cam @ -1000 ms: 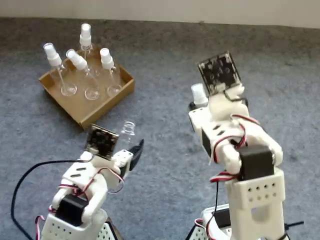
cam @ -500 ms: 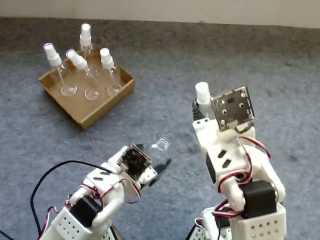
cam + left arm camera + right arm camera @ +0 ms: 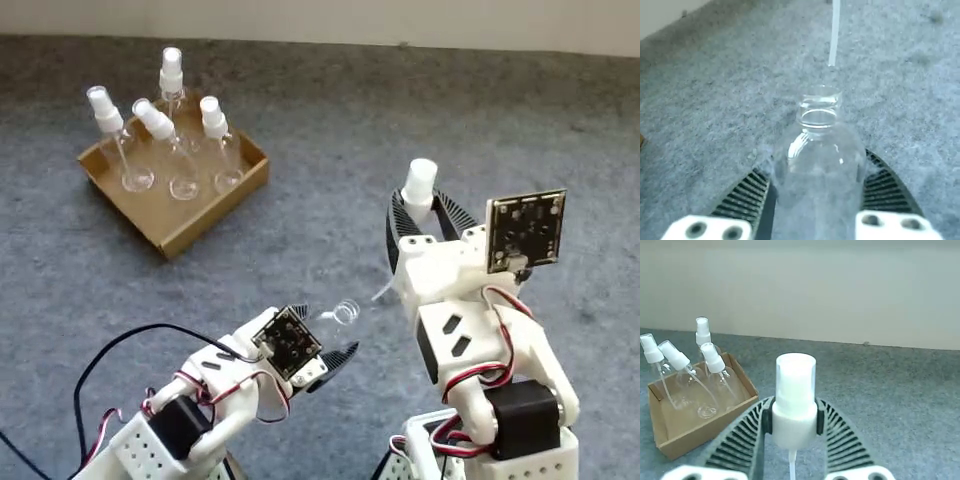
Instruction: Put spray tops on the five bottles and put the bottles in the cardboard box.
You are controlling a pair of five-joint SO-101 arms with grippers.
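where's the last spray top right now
High view, right of centre: the spray top sits clamped in the right gripper, its tube pointing at the open bottle in the left gripper.

High view looks down — right wrist view shares its cardboard box (image 3: 220,210).

The counter (image 3: 330,130) is covered edge to edge in a grey, short-pile, carpet-like fabric (image 3: 710,95) with a mottled, slightly fuzzy texture of lighter and darker flecks. At its far side it meets a plain, pale cream wall (image 3: 855,295), which runs straight across with no trim or markings that can be made out. The light is soft and even, casting only faint shadows, and the fabric looks a little darker in the strip closest to the wall.
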